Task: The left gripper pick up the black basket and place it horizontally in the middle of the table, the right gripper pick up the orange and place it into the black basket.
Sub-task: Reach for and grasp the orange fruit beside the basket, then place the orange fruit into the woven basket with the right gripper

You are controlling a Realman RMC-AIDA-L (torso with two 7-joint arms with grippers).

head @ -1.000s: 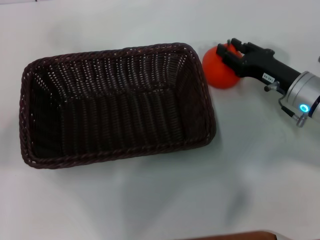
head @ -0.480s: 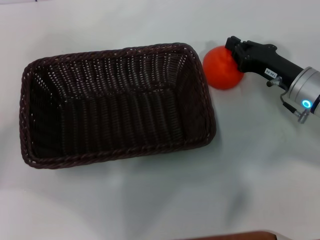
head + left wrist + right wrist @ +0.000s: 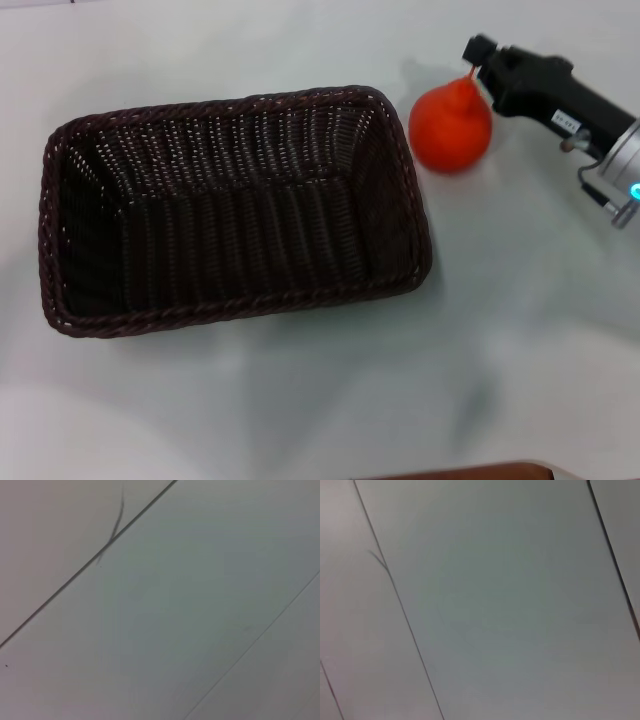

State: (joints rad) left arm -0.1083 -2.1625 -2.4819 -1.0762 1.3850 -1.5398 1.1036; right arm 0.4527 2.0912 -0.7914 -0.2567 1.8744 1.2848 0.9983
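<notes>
The black basket [image 3: 235, 205] lies lengthwise in the middle of the white table [image 3: 300, 400], open side up and empty. The orange [image 3: 450, 125] is just beyond the basket's right end, close to its rim. My right gripper [image 3: 475, 68] reaches in from the right and is shut on the orange's raised top. Whether the orange touches the table I cannot tell. The left gripper is out of view. Both wrist views show only a plain pale surface with thin dark lines.
A brown edge [image 3: 470, 470] shows at the bottom of the head view. Bare tabletop lies in front of the basket and to its right, below the right arm's silver wrist [image 3: 620, 165].
My right gripper closed on the orange's top and rose a little. The orange shifted slightly with it. The basket has not moved.
</notes>
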